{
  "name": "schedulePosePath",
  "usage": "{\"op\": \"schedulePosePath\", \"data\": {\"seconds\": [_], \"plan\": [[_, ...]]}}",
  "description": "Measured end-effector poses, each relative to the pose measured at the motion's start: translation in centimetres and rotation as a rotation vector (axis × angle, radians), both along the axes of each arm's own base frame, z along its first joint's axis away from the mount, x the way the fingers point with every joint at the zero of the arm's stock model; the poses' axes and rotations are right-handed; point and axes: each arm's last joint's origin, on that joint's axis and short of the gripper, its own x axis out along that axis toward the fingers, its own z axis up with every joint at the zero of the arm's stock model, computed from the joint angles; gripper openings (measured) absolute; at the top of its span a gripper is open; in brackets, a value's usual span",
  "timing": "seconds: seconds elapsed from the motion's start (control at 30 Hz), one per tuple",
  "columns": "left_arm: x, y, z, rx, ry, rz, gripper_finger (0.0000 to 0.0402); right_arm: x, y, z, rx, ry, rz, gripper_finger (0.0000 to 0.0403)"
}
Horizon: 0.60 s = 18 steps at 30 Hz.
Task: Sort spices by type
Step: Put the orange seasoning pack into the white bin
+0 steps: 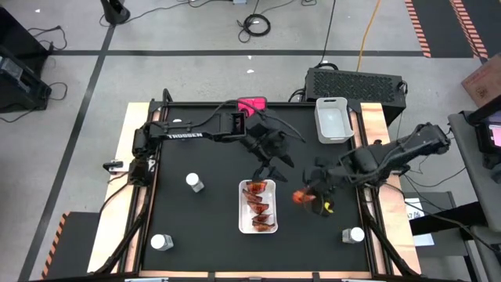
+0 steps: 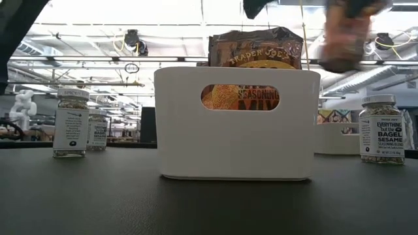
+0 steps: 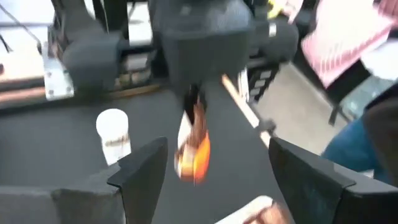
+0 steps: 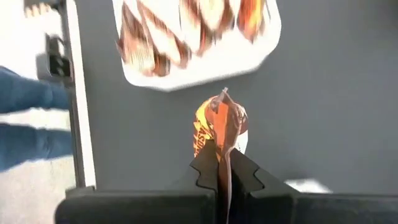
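Black tabletop: white tray [image 1: 242, 227] holds several packets, right gripper [image 1: 307, 197] clamps another packet [image 1: 300, 197], left gripper [image 1: 266, 170] gapes empty; jars [image 1: 193, 182] remain unsorted.

One red-orange packet [image 4: 219, 134] hangs pinched above the black tabletop; more packets [image 1: 258, 205] lie in the white tray. Several capped jars [image 1: 193, 182] stand apart, and a pink box [image 1: 252, 104], seemingly, sits at the far edge.

Both arms are dark, near black, built of chunky jointed segments. The left arm [image 1: 196, 131], at upper centre of the high view, carries white "TROSSEN" lettering along its link. The right pincer [image 4: 222, 177] has matte black fingers with stepped, notched inner edges.
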Motion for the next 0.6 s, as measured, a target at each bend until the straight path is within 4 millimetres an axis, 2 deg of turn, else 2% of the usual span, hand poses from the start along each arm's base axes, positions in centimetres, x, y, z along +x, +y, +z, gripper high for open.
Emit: {"op": "schedulePosePath", "data": {"seconds": [0.1,0.33,0.6], "plan": [[0.2,-0.3,0.2,0.004,-0.02,0.025,0.0283,0.8,-1.2,0.8,-0.017,-0.064,0.013,0.0],[0.8,-0.6,-0.6,0.054,0.017,0.135,0.0283,1.7,-3.2,2.3,-0.047,-0.15,0.007,0.0],[1.3,-0.6,-1.0,0.043,0.016,0.161,0.0272,1.9,-4.1,2.5,-0.062,-0.168,0.0,0.0]]}}
